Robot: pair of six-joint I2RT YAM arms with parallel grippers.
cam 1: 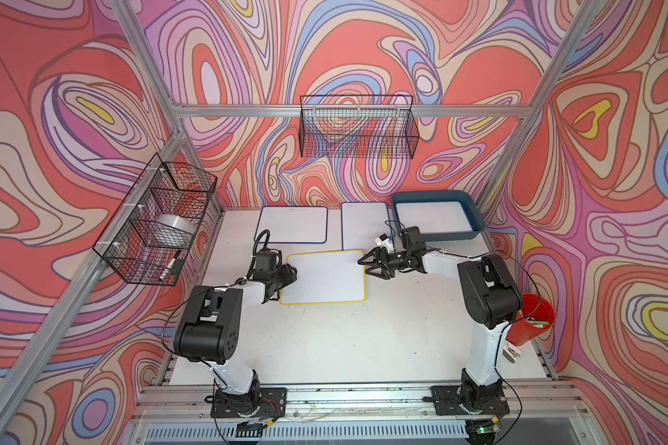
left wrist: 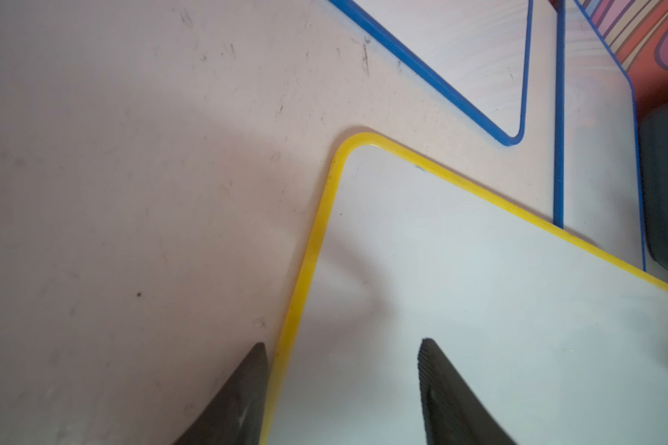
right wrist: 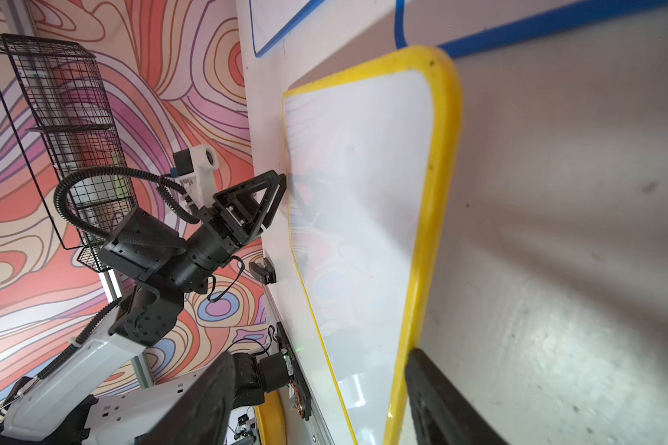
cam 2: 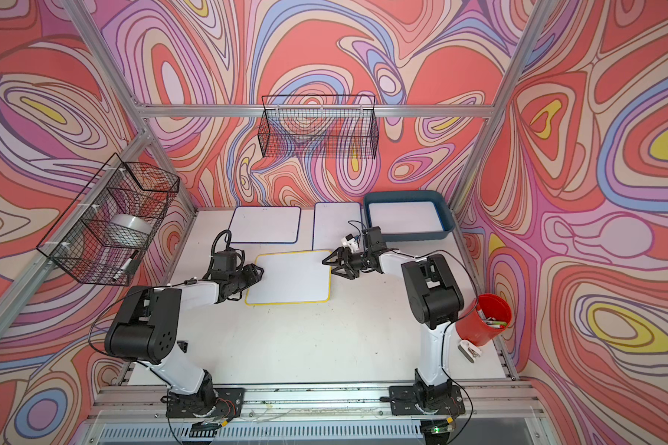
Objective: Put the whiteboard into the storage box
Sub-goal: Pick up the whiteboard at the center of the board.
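I am reaching both arms toward a flat rectangular whiteboard with a yellow rim (cam 1: pixel 323 277). It is lying on the white tabletop (cam 1: pixel 324 339) between my two grippers, outside the box and nearer to my bases than the box is.

My left gripper (cam 1: pixel 292 274) is straddling the board's left edge with its jaws parted. In the left wrist view one finger (left wrist: pixel 243 397) is sitting beside the yellow rim and the other (left wrist: pixel 452 397) is over the white face, with nothing clamped.

My right gripper (cam 1: pixel 363 267) is hovering at the board's far right corner, jaws spread and holding nothing.

The shallow dark teal-blue plastic storage box (cam 1: pixel 429 196) is standing at the table's far right corner, and a white board (cam 1: pixel 432 216) is lying inside it.

Two blue-rimmed whiteboards (cam 1: pixel 292 224) (cam 1: pixel 364 225) are lying left of the box. The yellow corner seems to be overlapping the nearer one, though I cannot be sure.
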